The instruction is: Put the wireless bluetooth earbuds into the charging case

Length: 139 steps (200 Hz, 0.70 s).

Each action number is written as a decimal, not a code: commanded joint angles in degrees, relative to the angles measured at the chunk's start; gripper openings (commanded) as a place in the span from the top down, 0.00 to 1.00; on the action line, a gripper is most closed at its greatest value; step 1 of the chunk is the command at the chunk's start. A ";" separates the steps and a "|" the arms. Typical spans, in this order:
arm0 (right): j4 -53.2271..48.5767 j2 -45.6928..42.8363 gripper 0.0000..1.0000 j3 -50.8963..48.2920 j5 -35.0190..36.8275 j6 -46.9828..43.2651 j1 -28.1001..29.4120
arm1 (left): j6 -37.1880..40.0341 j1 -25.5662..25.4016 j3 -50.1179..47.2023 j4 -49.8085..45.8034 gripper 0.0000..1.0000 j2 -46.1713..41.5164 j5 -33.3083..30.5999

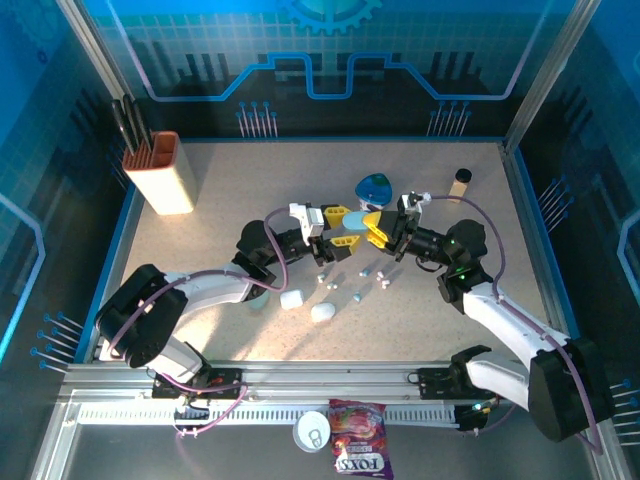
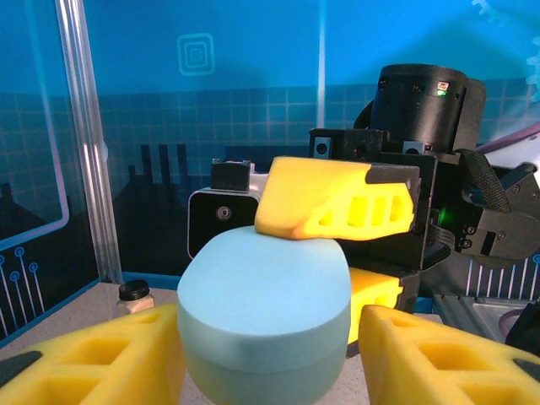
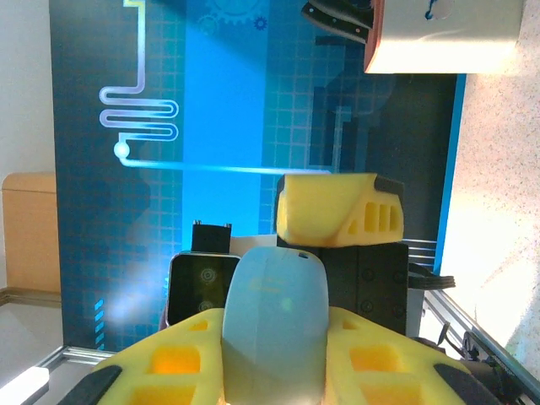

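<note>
A closed pale teal charging case (image 1: 357,221) hangs above the middle of the table between both grippers. My right gripper (image 1: 378,228) is shut on it; in the right wrist view the case (image 3: 274,329) sits pinched between the two yellow fingers (image 3: 169,363). My left gripper (image 2: 266,342) straddles the same case (image 2: 266,295): one finger touches its side and a thin gap shows at the other finger (image 2: 439,354). Several tiny earbuds (image 1: 365,272) lie loose on the table below the grippers, white and pale teal.
A blue and white case (image 1: 374,187) lies behind the grippers. Two white pebble cases (image 1: 291,298) (image 1: 322,312) rest near the left arm. A knife block (image 1: 165,172) stands at back left, a small bottle (image 1: 460,182) at back right. A candy bag (image 1: 360,452) lies beyond the front rail.
</note>
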 commanded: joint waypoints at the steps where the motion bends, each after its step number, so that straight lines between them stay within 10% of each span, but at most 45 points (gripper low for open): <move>1: 2.23 -0.91 1.00 -0.32 -1.01 0.35 -0.88 | -0.17 -0.53 1.67 2.34 0.50 0.44 1.76; 139: 2.31 -1.61 1.00 -1.43 -1.25 0.13 -0.92 | -0.77 -1.39 2.87 1.37 0.50 2.32 2.32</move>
